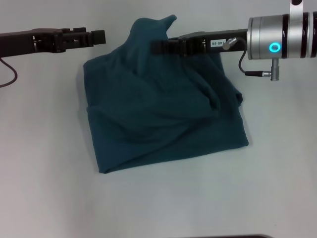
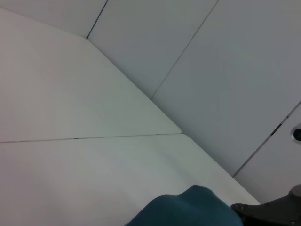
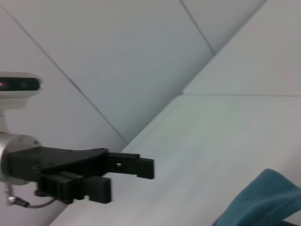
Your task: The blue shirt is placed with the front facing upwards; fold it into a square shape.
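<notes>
The blue shirt (image 1: pixel 163 119) lies partly folded on the white table, plain teal side up, with no lettering showing. One part of it is lifted into a peak (image 1: pixel 166 22) at the far side. My right gripper (image 1: pixel 157 47) is shut on the shirt fabric just below this peak and holds it above the table. My left gripper (image 1: pixel 101 35) hovers to the left of the shirt, open and empty, apart from the fabric. It also shows in the right wrist view (image 3: pixel 134 176). The raised fabric shows in the left wrist view (image 2: pixel 188 212) and the right wrist view (image 3: pixel 263 197).
The white table (image 1: pixel 44 148) extends around the shirt on all sides. A grey panelled wall (image 2: pixel 211 70) stands behind the table's far edge. A dark strip (image 1: pixel 233 236) shows at the near edge.
</notes>
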You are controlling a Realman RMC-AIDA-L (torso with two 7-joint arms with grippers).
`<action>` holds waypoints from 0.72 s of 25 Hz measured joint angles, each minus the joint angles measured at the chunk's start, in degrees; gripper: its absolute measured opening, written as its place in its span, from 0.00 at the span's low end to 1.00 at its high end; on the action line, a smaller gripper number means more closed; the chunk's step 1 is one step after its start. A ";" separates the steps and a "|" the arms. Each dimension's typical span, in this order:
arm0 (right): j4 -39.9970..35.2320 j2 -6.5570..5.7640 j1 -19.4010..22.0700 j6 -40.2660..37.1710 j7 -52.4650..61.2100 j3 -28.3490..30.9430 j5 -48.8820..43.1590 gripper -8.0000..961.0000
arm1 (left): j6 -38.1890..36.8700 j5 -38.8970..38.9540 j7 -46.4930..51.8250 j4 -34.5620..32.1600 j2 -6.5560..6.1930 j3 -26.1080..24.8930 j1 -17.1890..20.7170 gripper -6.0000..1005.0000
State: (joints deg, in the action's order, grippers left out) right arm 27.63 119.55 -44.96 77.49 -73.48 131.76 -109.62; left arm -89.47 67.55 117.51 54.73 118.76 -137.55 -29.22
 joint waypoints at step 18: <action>4.57 -0.31 3.06 6.19 0.91 0.50 2.28 0.10 | 0.09 0.22 1.40 -0.06 -0.53 -0.09 -0.53 0.83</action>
State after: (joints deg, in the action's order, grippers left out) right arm 32.20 119.24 -41.90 83.67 -72.56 132.25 -107.34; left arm -89.37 67.77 118.91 54.67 118.22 -137.64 -29.75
